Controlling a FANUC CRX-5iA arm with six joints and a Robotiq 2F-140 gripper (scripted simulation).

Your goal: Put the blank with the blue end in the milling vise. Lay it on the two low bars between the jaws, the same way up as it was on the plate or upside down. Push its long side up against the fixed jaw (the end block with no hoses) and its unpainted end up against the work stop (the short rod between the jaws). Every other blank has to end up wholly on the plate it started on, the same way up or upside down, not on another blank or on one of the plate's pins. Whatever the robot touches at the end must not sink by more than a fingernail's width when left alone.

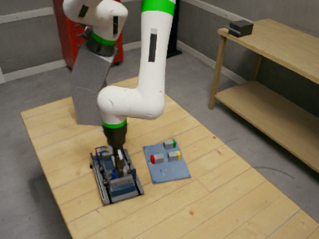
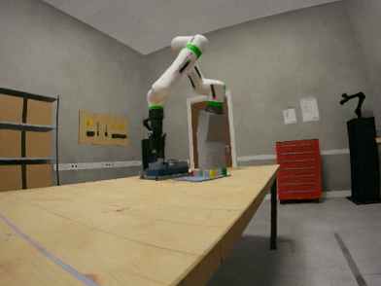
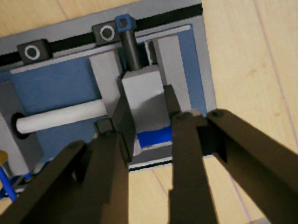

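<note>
The blank with the blue end (image 3: 145, 97) lies between the vise jaws in the wrist view, grey face up, blue end toward the bottom. My gripper (image 3: 149, 104) (image 1: 119, 174) is shut on its long sides. Its unpainted end is at the tip of the work stop (image 3: 131, 50), seemingly touching. The fixed jaw (image 3: 174, 67) is to its right; one finger stands on that side, and contact with the jaw cannot be told. The low bars are mostly hidden beneath. On the plate (image 1: 175, 173) lie the red-ended (image 1: 158, 158), yellow-ended (image 1: 173, 156) and green-ended (image 1: 169, 144) blanks, apart from each other.
The vise (image 1: 123, 190) (image 2: 167, 171) stands on the wooden table (image 1: 220, 195), beside the plate. The moving jaw (image 3: 106, 75) with its white rod (image 3: 62, 116) is left of the blank in the wrist view. Blue hoses (image 3: 7, 182) show at the lower left.
</note>
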